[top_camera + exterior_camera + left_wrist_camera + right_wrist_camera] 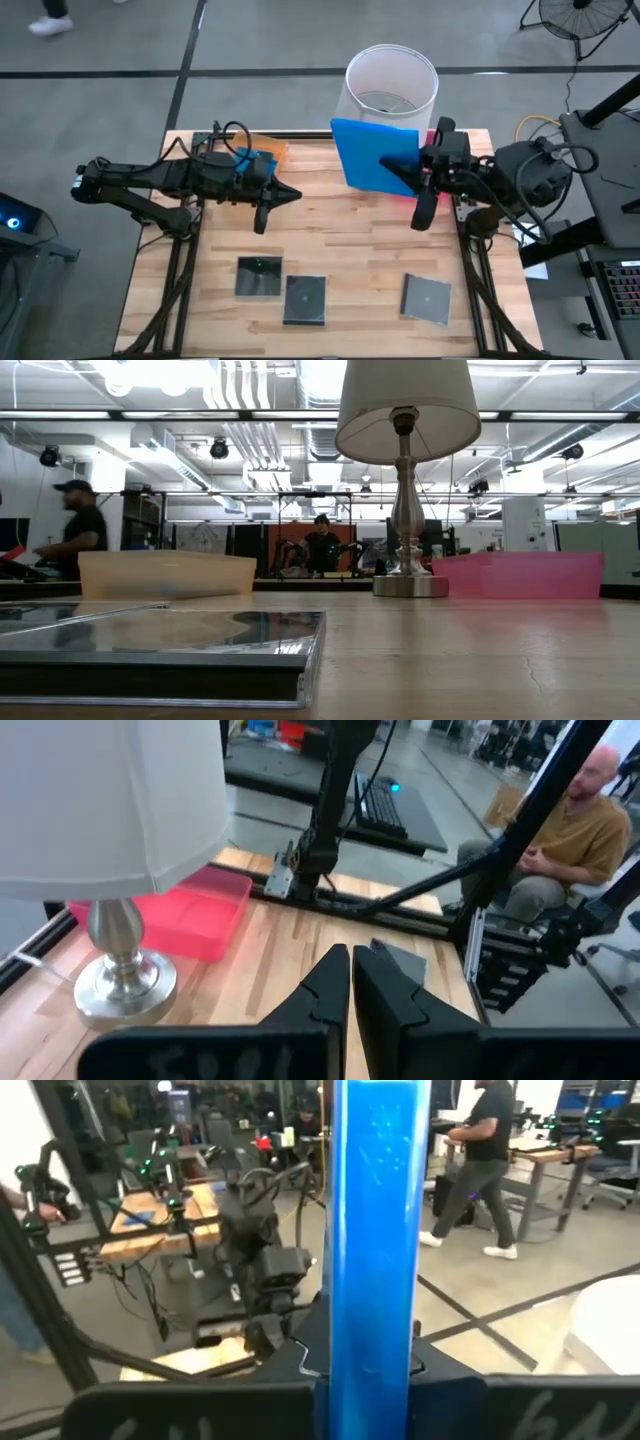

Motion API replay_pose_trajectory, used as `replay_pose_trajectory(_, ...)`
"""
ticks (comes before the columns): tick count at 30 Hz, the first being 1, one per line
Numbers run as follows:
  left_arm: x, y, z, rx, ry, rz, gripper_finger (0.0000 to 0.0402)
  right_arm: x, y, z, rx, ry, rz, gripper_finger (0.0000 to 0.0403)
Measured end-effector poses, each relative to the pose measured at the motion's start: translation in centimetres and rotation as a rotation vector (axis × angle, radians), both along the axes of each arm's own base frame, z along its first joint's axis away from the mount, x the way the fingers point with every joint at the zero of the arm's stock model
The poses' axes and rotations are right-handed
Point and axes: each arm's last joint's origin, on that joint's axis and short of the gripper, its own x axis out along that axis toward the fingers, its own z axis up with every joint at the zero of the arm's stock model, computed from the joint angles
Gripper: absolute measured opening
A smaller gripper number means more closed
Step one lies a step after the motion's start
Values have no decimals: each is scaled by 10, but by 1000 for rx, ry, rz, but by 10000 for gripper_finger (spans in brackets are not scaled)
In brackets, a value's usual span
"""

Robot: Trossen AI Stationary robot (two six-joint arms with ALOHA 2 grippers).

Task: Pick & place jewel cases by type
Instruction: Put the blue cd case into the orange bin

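Note:
My right gripper (405, 172) is shut on a bright blue jewel case (372, 152), held up over the table's far right by the white lamp (392, 85). In the right wrist view the case (375, 1230) shows edge-on between the fingers. Three dark square jewel cases (259, 277) (304, 298) (427, 298) lie flat near the table's near edge; one of them fills the foreground of the low view (160, 650). My left gripper (285, 193) (350, 985) is shut on nothing, raised over the table's left middle. My right gripper pinches the blue case between its two fingers, at the edge nearest the gripper (398, 168) (372, 1370). The fingers come about level from the table's right side. The case is lifted clear of the table, its broad face showing from above.
The pink tray (520, 575) (190, 915) stands at the far right, partly under my right gripper. The translucent orange tray (165, 573) (268, 150) is at the far left, partly under my left arm. The lamp's base (408, 585) stands between them. People are in the room beyond.

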Motion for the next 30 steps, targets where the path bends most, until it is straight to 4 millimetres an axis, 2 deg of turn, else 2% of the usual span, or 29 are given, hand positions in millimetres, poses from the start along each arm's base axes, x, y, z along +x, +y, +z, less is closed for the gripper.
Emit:
replay_pose_trajectory(3, 1, 0, 6, -3, -58, 0, 0, 0, 1, 0, -1, 8, 36, 11)
replay_pose_trajectory(7, 2, 0, 17, 15, -180, -3, 0, -1, 3, 1, -67, 23, 174, 11)
replay_pose_trajectory(12, 1, 0, 34, 58, -349, -2, 0, -1, 8, 11, -144, -54, 342, 11)
replay_pose_trajectory(19, -4, 0, 53, 67, -549, -15, 3, -6, 6, 18, -174, -98, 349, 11)
replay_pose_trajectory(23, -6, -2, 59, 65, -625, -82, 33, -6, 6, 18, -177, -98, 349, 11)
replay_pose_trajectory(30, -10, -2, 67, 66, -657, -95, 123, -6, 6, 18, -182, -94, 349, 11)
